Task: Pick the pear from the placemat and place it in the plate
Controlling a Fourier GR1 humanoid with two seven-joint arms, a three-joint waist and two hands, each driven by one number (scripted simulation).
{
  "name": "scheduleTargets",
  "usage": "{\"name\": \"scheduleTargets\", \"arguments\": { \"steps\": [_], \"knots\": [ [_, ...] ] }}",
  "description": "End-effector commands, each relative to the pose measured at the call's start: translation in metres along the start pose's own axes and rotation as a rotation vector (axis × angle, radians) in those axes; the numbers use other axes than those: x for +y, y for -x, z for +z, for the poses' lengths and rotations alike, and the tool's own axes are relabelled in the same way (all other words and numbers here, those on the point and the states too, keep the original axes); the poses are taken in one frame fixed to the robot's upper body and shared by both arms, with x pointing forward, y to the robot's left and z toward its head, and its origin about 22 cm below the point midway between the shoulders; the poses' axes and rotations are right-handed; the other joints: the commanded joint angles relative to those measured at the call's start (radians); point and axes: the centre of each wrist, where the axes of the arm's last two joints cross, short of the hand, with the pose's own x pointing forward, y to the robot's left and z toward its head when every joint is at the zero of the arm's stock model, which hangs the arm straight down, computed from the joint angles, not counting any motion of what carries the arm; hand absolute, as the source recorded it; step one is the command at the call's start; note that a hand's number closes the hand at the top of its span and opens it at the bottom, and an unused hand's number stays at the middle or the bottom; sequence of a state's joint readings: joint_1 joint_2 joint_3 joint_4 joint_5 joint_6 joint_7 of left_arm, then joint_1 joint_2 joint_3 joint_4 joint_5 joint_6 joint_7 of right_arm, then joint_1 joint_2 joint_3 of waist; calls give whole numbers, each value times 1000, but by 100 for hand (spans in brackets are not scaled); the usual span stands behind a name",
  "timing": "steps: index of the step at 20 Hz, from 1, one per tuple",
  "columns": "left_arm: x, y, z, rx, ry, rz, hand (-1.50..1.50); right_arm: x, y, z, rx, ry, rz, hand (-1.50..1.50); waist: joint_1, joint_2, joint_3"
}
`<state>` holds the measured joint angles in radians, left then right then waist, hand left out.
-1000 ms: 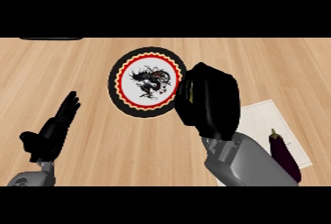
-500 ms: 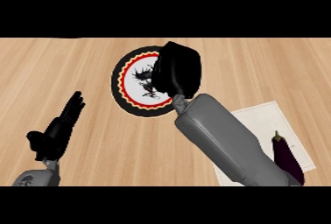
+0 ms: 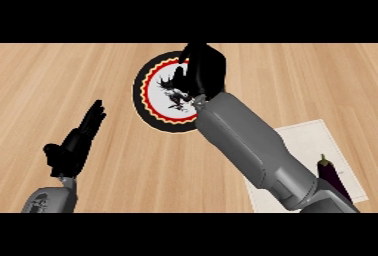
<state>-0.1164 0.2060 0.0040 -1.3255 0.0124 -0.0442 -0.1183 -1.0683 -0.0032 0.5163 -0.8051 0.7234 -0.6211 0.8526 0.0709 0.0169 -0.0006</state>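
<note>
Right hand [image 3: 202, 70]: you see it over the plate [image 3: 151, 85], fingers curled; whether they hold anything, you cannot tell.
Pear: hidden from you.
Left hand [image 3: 74, 145]: resting, fingers straight.
Placemat [image 3: 310, 135]: eggplant [image 3: 334, 176] lies on it.

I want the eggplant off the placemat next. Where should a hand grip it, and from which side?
Probably across its thick middle, from above, closing on the long sides. The eggplant lies lengthwise on the placemat, stem pointing away from the robot; the stem looks too thin to hold. The right forearm crowds its left side.
</note>
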Motion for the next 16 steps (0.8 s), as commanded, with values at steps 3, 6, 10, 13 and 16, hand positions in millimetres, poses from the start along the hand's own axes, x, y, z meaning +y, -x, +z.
{"name": "scheduleTargets", "arguments": {
  "steps": [3, 6, 10, 13, 16],
  "knots": [
    [0, -1, -6, -8, 6, -1, 0, 9, 10, -18, 153, 24, -69, -150, 21, 8, 0],
    [13, 6, -4, -11, -10, -5, 0, 10, 6, -11, 185, 14, -146, -150, 14, 2, 0],
    [26, -5, -7, -1, -11, 2, 0, 7, 13, -14, 159, 170, -325, -150, 0, 2, 1],
    [16, -9, -7, -1, -13, -3, 0, 5, 22, -11, 160, 227, -445, -150, -17, -2, 2],
    [26, 6, 9, 19, -37, 6, 0, 0, 38, -2, 191, 236, -575, -150, -31, -6, 3]
  ]
}}
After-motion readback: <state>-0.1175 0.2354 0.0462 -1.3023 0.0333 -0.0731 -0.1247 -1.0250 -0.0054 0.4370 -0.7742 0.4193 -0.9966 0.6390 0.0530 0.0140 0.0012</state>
